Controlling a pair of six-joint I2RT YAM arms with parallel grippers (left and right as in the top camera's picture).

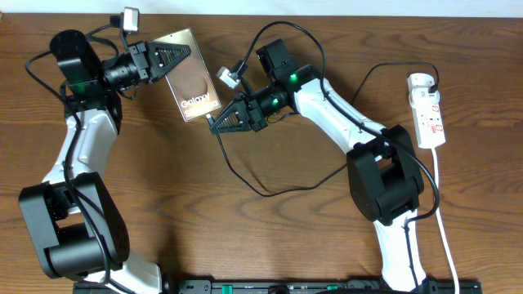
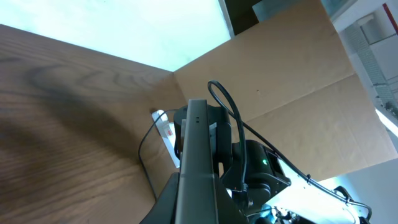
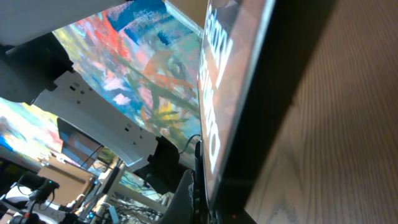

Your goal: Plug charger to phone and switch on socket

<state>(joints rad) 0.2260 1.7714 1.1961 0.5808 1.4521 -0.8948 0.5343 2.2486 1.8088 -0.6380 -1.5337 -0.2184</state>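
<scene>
Near the back of the table (image 1: 270, 245), your left gripper (image 1: 181, 53) is clamping the phone (image 1: 196, 94) by its upper end, tilting it off the wood so its lower edge is facing the right gripper (image 1: 215, 125). That claw is pinching shut right at that edge, apparently on the charger (image 1: 270, 194) tip, since the cable is running into its fingertips. The socket (image 1: 429, 110) is lying well apart at the right, its switch not yet being reached.
</scene>
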